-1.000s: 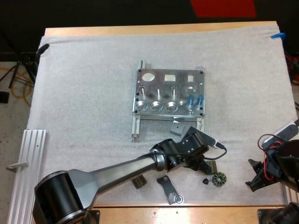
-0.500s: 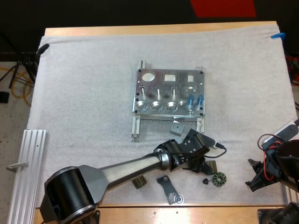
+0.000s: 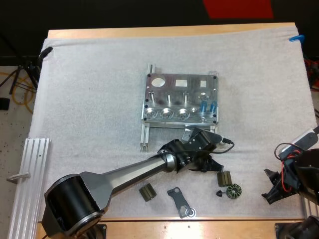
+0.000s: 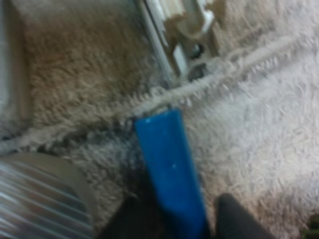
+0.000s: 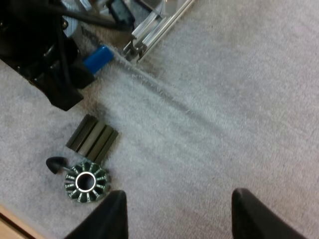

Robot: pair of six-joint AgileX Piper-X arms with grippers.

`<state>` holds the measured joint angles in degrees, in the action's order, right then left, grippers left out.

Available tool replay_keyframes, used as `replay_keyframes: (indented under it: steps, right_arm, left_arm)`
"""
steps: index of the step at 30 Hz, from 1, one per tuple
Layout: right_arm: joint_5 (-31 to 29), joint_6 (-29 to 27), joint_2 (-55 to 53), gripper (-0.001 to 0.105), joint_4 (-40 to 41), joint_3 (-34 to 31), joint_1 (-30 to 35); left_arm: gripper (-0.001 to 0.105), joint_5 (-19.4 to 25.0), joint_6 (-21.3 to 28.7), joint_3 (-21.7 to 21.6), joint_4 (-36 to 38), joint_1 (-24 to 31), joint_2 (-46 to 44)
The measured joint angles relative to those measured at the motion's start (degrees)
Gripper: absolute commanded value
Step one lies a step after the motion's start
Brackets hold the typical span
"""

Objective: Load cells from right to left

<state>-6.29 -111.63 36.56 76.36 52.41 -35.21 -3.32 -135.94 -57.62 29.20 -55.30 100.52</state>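
Your left claw (image 4: 177, 222) grips a blue cell (image 4: 167, 159) just off the fixture (image 3: 180, 99) toward the worktop's (image 3: 174, 31) near edge, right claw (image 5: 182, 216) released; lift clear of the rail (image 5: 155, 32), stand it upright, seat beside the loaded cells (image 3: 203, 106).
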Motion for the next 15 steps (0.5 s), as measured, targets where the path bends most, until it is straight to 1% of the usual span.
replay_keyframes:
  steps: [1,3,4,6,10,13,15]
  right_arm:
    - [0.0,-0.05,0.0,0.047,-0.11,0.0,0.0]
    - [0.0,-0.14,0.0,0.047,-0.38,0.0,0.0]
    - [0.0,-0.15,0.0,0.047,-0.35,0.0,0.0]
    - [0.0,-0.14,0.0,0.047,-0.35,0.0,0.0]
    - [0.0,-0.4,0.0,0.047,-0.35,0.0,0.0]
    - [0.0,-0.4,0.0,0.047,-0.35,0.0,0.0]
    - [0.0,-0.4,0.0,0.047,-0.35,0.0,0.0]
  left_arm:
    - [0.014,-0.12,0.0,0.0,0.0,0.07,0.0]
    - [0.003,-1.07,1.17,0.0,0.07,0.09,0.0]
    - [0.001,-1.37,1.66,0.0,0.07,0.09,0.0]
    - [0.0,-2.06,3.89,0.0,0.18,0.09,0.0]
    - [0.0,-3.47,4.89,0.0,0.22,0.09,0.0]
    - [0.0,-3.8,7.58,0.0,0.68,0.09,-0.23]
    - [0.0,-3.42,11.21,0.0,1.89,0.09,-1.59]
